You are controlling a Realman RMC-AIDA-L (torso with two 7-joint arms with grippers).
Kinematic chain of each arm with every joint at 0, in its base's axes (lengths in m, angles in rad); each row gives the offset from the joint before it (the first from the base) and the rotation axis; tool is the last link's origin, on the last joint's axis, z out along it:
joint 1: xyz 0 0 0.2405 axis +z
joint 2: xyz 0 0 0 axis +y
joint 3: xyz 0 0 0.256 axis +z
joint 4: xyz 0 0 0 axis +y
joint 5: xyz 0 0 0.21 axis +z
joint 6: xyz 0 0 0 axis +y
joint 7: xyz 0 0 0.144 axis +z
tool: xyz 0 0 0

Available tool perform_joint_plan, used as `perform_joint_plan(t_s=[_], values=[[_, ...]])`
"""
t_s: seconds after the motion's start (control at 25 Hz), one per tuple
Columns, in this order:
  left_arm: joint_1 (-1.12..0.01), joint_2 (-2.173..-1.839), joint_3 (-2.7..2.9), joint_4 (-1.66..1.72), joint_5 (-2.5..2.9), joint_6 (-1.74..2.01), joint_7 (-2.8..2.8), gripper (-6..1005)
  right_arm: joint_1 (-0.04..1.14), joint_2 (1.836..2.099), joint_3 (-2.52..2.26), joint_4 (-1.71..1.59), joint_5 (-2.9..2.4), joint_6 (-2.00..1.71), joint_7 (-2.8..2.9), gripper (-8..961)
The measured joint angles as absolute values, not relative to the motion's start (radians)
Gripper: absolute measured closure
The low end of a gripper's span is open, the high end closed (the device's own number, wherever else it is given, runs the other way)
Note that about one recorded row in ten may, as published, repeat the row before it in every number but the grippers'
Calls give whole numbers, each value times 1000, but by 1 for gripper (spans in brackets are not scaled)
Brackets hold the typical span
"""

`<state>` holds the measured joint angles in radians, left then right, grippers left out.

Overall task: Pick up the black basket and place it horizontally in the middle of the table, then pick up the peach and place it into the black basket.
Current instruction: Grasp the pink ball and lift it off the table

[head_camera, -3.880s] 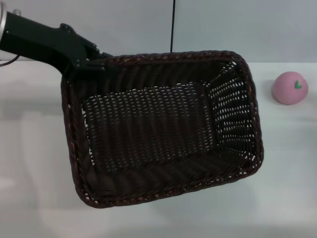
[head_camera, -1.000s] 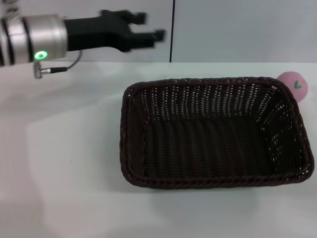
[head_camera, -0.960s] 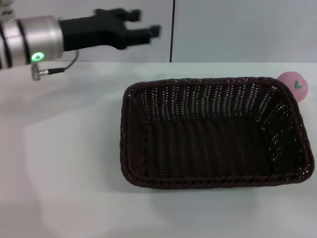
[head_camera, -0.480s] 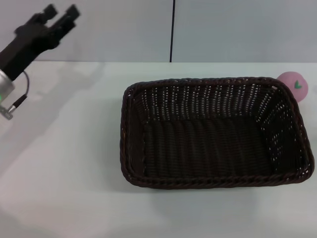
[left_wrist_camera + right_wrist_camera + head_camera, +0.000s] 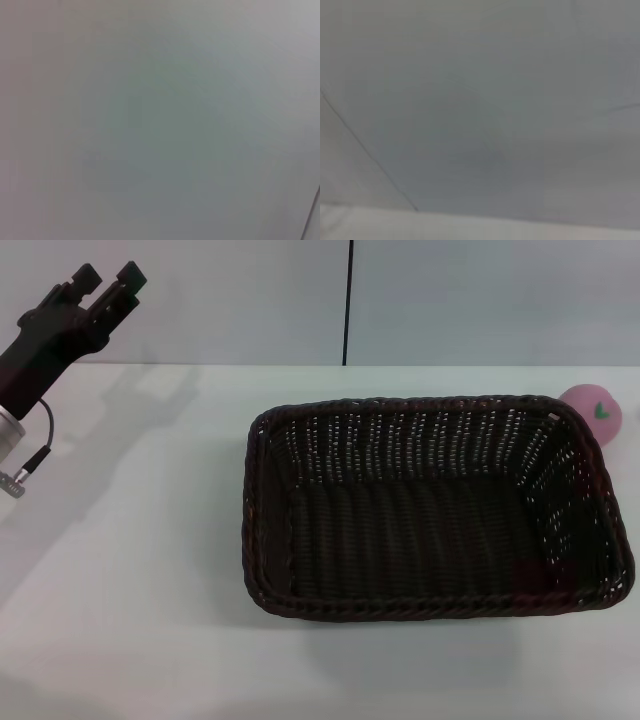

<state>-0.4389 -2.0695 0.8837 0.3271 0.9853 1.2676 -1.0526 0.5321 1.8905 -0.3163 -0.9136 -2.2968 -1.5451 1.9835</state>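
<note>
A: Basket (image 5: 430, 508) sits flat on the tabletop (image 5: 130, 620), long side across, right of centre. Nothing in it.

B: Peach (image 5: 594, 412)?

A: Beyond the far right corner of the basket, just beside the rim, maybe touching; part hidden behind it.

B: Arms?

A: Left pincer (image 5: 100, 285) is up at far left, well apart from the basket, fingers well apart, holding nothing. Right pincer not in the head view; its wrist view shows blank wall and a strip of white tabletop.

B: How will the peach handle?

A: My guess: light, round, smooth, apt to roll. Grip across its widest part from above, on the side away from the rim. Wicker looks stiff, so a nudge could shift the basket.
</note>
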Motion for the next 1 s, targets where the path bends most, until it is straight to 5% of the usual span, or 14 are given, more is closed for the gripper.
perform_joint_plan(t_s=[0.24,1.0], values=[[-439,-2070,884,319,983,1270,-1053,249,649,1865,-398,-862,-2449,-1518,2035,443],[-434,-2068,881,275,980,1271,-1048,249,791,1886,-715,-631,-2563,-1228,2093,482]])
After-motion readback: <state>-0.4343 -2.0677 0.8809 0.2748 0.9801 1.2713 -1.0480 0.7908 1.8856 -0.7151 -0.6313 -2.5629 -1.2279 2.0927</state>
